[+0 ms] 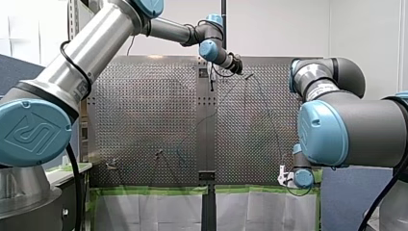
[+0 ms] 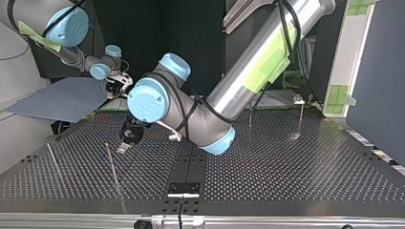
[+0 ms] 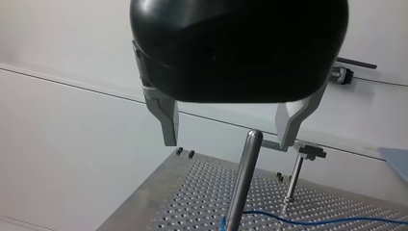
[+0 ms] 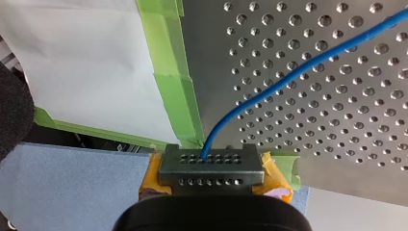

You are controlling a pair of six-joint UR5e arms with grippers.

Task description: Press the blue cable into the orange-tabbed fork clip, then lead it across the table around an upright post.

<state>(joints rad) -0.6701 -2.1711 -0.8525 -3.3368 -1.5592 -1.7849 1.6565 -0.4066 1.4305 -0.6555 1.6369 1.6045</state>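
Metal counter [image 1: 144, 120], perforated throughout, seen from the front with my left arm stretched in from the left, past the black centre strip [image 1: 207, 144], to the far end.

Through the left wrist camera: my left end effector [image 3: 228, 143], black-bodied, metal fingers [image 3: 168, 120] spread wide and gripping nothing, poised at the top of the upright post [image 3: 243, 187]. Rounded top of the post in the gap, nearer one finger, touching neither. At the foot of the post, blue cable [image 3: 288, 220], lying on the counter and trailing off to the post's right. Wrapped round the post or merely against it: impossible to tell. Beyond the post and a little to its right, a thinner second post [image 3: 293, 180] capped with a dark cross-piece.

From across the counter, sides crossed: same end effector just right of the post's top, clear of it.

Back in the front view, well to the right of the post and at the counter's near edge, my right end effector [image 1: 285, 175]. Through the right wrist camera: yellow pads [image 4: 274, 175] closed on the blue cable, flanking a perforated metal block [image 4: 211, 168], the blue line emerging from the block and leading away across the holes. Along the counter edge beside this end effector, green tape [image 4: 178, 91], then white paper [image 4: 86, 62] past the tape, all well apart from the post.
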